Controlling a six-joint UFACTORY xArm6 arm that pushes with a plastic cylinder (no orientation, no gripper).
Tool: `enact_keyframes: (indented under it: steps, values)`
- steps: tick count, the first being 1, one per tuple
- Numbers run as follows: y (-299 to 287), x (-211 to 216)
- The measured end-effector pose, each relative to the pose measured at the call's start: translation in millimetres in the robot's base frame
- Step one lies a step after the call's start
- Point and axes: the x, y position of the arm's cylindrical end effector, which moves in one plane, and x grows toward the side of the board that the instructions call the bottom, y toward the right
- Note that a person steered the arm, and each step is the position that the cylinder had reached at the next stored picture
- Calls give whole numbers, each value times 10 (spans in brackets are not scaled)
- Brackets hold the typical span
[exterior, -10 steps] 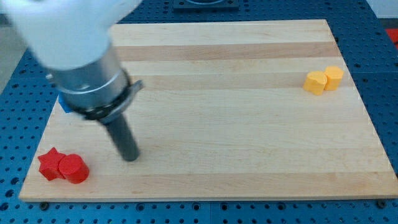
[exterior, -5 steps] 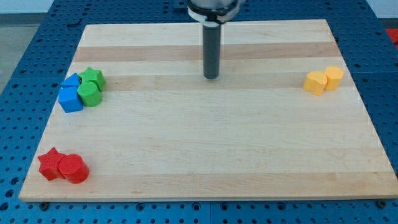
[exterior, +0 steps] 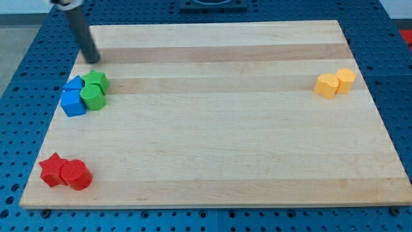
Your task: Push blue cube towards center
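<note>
A wooden board (exterior: 219, 122) lies on a blue perforated table (exterior: 13, 109). My tip (exterior: 94, 60), the bare end of a dark rod holding nothing, is moving near the board's upper left corner. Just below it sits a tight cluster: two green blocks (exterior: 95, 81) (exterior: 93, 97) and, to their left, a blue pointed block (exterior: 74, 83) with the blue cube (exterior: 73, 102) touching beneath it. Far below the tip, a red star (exterior: 51, 169) touches a red cylinder (exterior: 76, 174). Far to its right, two yellow blocks (exterior: 326, 85) (exterior: 346, 79) sit together.
</note>
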Motion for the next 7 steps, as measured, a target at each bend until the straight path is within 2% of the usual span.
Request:
enact_keyframes:
  steps: [1,3,7]
  values:
    - [-185,254]
    - [-110,902]
    - [263,1441]
